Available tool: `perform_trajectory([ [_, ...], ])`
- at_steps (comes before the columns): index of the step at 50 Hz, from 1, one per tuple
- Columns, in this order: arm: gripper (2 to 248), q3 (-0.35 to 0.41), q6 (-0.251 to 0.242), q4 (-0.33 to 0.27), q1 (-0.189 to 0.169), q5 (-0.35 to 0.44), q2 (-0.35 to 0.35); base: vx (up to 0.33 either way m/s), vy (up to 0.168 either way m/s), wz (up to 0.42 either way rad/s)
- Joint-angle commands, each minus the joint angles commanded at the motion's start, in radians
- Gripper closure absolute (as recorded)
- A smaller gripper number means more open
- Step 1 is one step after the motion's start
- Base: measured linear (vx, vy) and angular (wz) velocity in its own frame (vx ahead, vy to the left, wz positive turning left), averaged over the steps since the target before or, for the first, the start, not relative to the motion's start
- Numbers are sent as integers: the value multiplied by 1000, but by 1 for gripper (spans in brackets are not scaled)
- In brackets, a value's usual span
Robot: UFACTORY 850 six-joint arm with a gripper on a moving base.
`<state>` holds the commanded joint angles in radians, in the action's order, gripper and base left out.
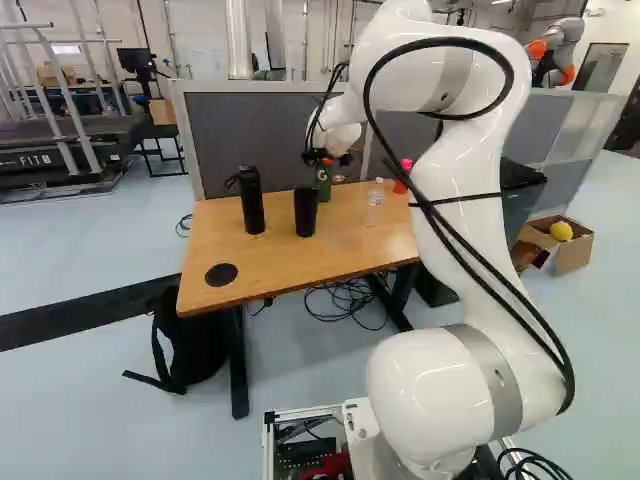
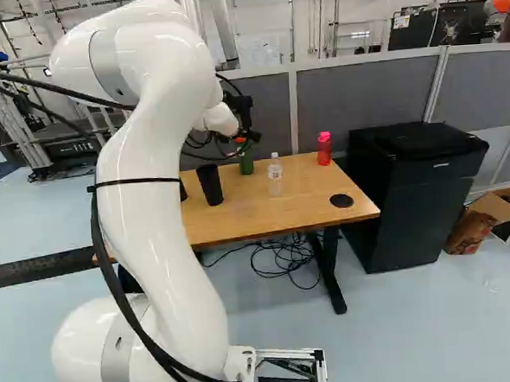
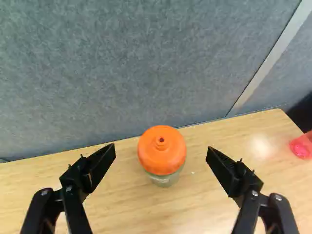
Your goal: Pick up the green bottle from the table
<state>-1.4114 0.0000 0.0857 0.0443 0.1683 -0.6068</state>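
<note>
The green sports bottle (image 2: pixel 246 164) stands upright near the table's (image 2: pixel 311 187) far edge, centred ahead of the gripper (image 3: pixel 161 149). The fingers are widely spread; probably a straight advance is needed.

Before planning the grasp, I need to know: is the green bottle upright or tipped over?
Upright: in the right base view the green bottle stands on the table, its orange cap uppermost.

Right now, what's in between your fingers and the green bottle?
Nothing but bare table shows there. In the wrist view, there's a gap from each of my open fingers to the green bottle and its orange lid.
</note>
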Motion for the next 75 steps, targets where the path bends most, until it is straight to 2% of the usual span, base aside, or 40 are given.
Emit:
perform_trajectory([
  [16, 3, -70, 0, 0, 25, 0, -79, 0, 0, 0],
  [37, 3, -77, 0, 0, 28, 0, -90, 0, 0, 0],
  [38, 28, -77, 0, 0, 28, 0, -90, 0, 0, 0],
  [43, 28, -77, 0, 0, 28, 0, -90, 0, 0, 0],
  [44, 93, -77, 0, 0, 28, 0, -90, 0, 0, 0],
  [48, 93, -77, 0, 0, 28, 0, -90, 0, 0, 0],
  [49, 159, -77, 0, 0, 28, 0, -90, 0, 0, 0],
  [53, 159, -77, 0, 0, 28, 0, -90, 0, 0, 0],
  [54, 213, -77, 0, 0, 28, 0, -90, 0, 0, 0],
  [75, 216, -75, 0, 0, 28, 0, -75, 0, 0, 0],
])
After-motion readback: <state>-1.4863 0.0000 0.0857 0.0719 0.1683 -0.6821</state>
